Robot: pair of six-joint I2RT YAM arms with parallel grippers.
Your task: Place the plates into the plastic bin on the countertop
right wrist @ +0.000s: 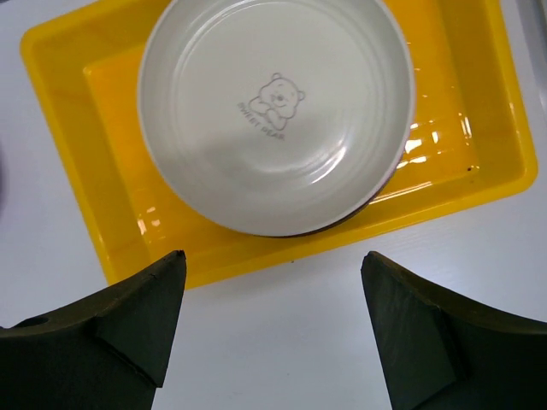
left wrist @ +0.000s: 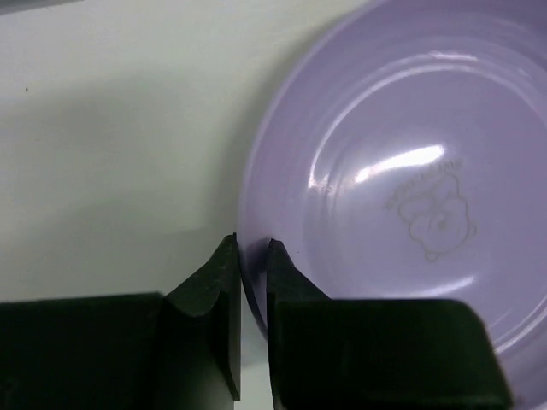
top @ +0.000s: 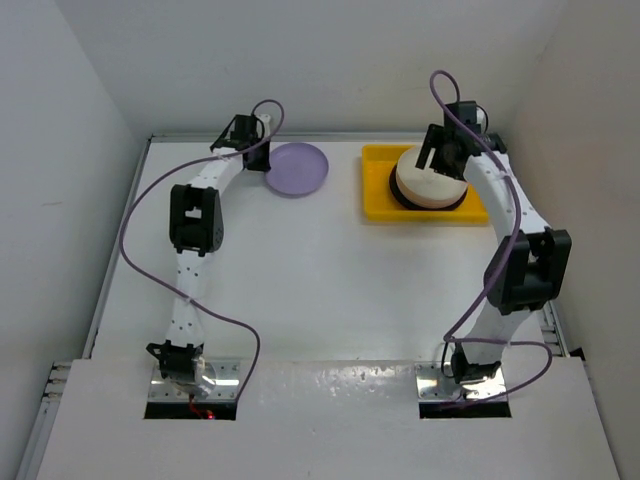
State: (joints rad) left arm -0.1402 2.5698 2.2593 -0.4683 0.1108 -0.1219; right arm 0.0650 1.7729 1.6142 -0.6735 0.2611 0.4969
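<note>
A round lilac plastic plate point(top: 297, 168) lies at 11 o'clock on the glossy white countertop point(top: 320, 290). The left gripper point(left wrist: 252, 248) pinches its rim at the plate's 9 o'clock edge. At 1 o'clock, a shallow bright yellow plastic bin point(top: 378, 205) holds a stack topped by a cream plate point(right wrist: 273, 111). The right gripper point(right wrist: 272, 260) hangs above it, fingers spread wide, holding nothing.

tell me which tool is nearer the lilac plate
Left. The left tool is closed on the rim of the lilac plate. The right tool hangs open over the yellow bin, well off to that plate's right.
</note>
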